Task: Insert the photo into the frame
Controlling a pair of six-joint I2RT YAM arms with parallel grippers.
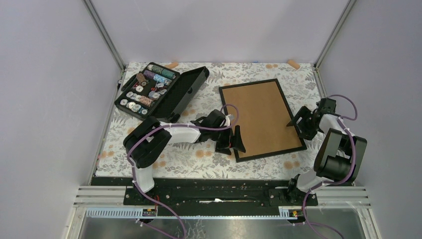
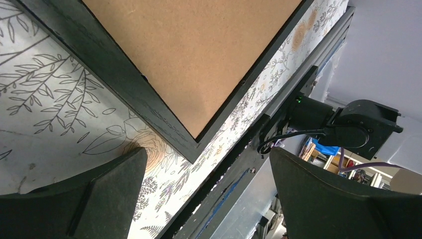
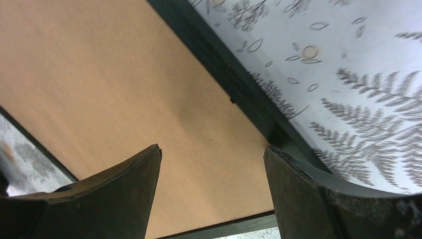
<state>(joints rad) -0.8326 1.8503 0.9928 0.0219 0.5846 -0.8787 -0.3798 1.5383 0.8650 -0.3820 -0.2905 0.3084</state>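
Frame [image 1: 262, 118] lay back-up toward the right edge of the worktop [image 1: 199, 159], photo nowhere visible, so maybe inside. Left pincer [image 1: 234, 147] and right pincer [image 1: 295, 125] gaped open, holding nothing.

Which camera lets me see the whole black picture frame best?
The top external view: the frame shows whole, brown back up. The left wrist view catches one corner, the right wrist view parts of three edges.
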